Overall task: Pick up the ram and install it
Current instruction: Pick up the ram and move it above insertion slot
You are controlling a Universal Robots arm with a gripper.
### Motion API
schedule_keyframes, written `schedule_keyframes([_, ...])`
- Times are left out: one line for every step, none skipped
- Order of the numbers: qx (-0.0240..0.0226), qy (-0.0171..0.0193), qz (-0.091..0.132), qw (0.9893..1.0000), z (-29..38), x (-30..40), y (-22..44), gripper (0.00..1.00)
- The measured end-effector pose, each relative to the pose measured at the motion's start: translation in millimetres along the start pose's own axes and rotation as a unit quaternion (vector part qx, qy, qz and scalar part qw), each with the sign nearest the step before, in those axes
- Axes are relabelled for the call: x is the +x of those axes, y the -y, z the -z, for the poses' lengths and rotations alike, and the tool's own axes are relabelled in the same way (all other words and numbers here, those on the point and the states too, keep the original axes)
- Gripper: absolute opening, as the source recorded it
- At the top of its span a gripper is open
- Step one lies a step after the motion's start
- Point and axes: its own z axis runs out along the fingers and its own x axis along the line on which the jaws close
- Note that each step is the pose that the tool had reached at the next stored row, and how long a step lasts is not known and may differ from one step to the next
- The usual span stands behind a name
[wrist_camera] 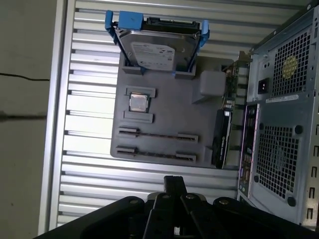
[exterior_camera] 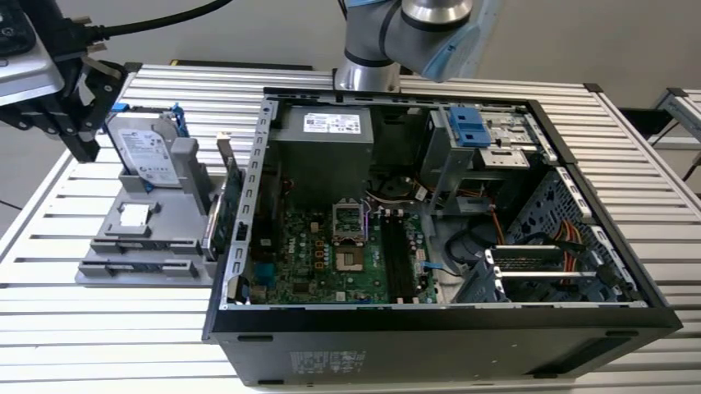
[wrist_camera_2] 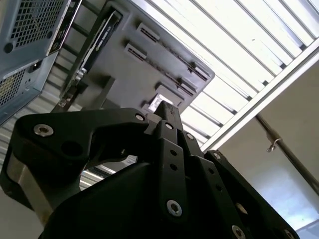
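Note:
My gripper [exterior_camera: 87, 146] hangs at the exterior view's far left, just left of the upright hard drive [exterior_camera: 146, 149] on the grey holder [exterior_camera: 121, 238]. Its fingers [wrist_camera_2: 167, 108] are pressed together with nothing between them. In the first wrist view the gripper [wrist_camera: 174, 180] is above the table slats beside the holder's two long slots [wrist_camera: 157, 135], which each hold a ram stick. The ram is in view. The open computer case [exterior_camera: 438, 312] lies on its side, with long dark memory slots [exterior_camera: 395, 256] beside the processor socket [exterior_camera: 346, 220]. I cannot tell whether a stick sits in them.
The holder also carries a small square chip [wrist_camera: 139, 102] and a green expansion card [exterior_camera: 225, 209] standing against the case wall. The robot's base [exterior_camera: 367, 74] stands behind the case. A slatted metal table [exterior_camera: 110, 328] carries everything, and its edge [wrist_camera: 60, 124] runs close to the holder.

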Motion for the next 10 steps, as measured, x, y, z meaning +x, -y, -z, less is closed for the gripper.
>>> schedule_keyframes([0.0000,-0.0001,0.001,1.0000,0.0,0.0,0.0,0.00])
schedule_keyframes([0.0000,-0.0001,0.003,1.0000,0.0,0.0,0.0,0.00])
schedule_keyframes([0.0000,-0.0002,0.004,1.0000,0.0,0.0,0.0,0.00])
schedule_keyframes([0.0000,-0.0003,0.006,1.0000,0.0,0.1,0.0,0.00])
schedule_keyframes([0.0000,-0.0003,0.007,1.0000,0.0,0.1,0.0,0.00])
schedule_keyframes([0.0000,-0.0004,0.008,1.0000,0.0,0.1,0.0,0.00])
schedule_keyframes([0.0000,-0.0004,0.010,1.0000,-0.1,0.1,0.0,0.00])
schedule_keyframes([0.0000,-0.0004,0.011,0.9999,-0.1,0.1,0.0,0.00])
schedule_keyframes([0.0000,-0.0005,0.012,0.9999,-0.1,0.1,0.0,0.00])
schedule_keyframes([0.0000,-0.0006,0.013,0.9999,-0.1,0.2,0.0,0.00])
